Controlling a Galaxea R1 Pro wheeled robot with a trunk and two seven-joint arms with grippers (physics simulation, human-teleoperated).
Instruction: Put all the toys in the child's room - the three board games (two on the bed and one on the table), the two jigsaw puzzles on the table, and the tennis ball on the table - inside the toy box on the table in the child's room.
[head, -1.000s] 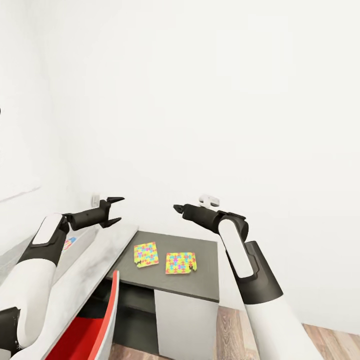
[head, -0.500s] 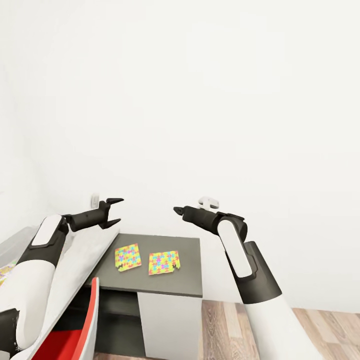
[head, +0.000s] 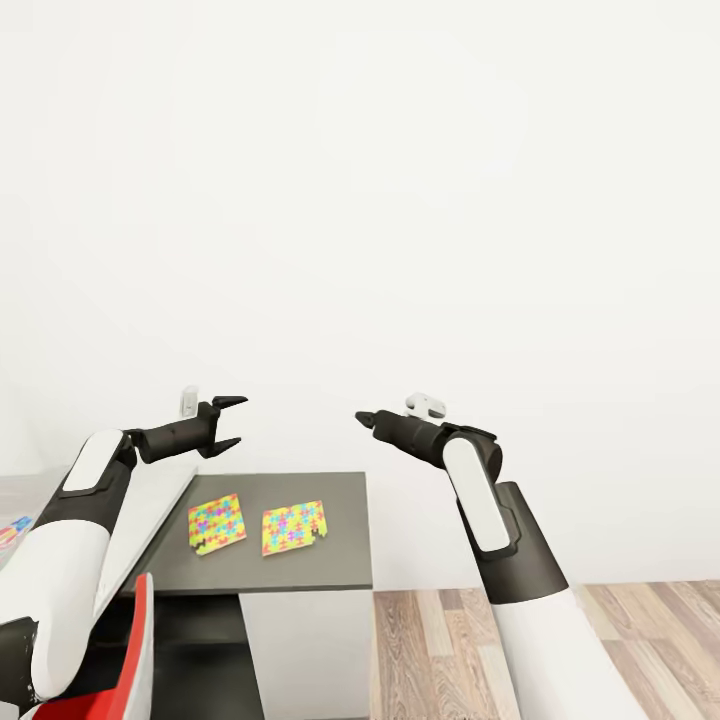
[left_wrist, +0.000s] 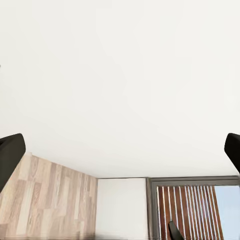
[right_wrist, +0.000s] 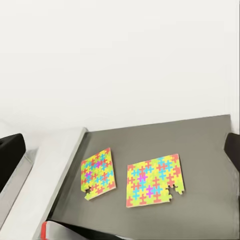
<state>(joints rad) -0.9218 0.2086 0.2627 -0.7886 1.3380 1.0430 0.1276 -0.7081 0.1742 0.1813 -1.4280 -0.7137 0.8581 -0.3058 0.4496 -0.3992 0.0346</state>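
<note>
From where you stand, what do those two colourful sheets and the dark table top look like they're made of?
The two jigsaw puzzles look like thin printed cardboard: flat, matte, with interlocking piece outlines and a gap at one edge. The table top looks like a smooth dark grey matte slab, perhaps laminate or painted wood; no grain shows.

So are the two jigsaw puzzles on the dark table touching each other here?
Apart. The right wrist view shows the smaller-looking puzzle and the larger-looking one lying flat with a strip of bare dark table between them; the head view shows the same gap.
</note>
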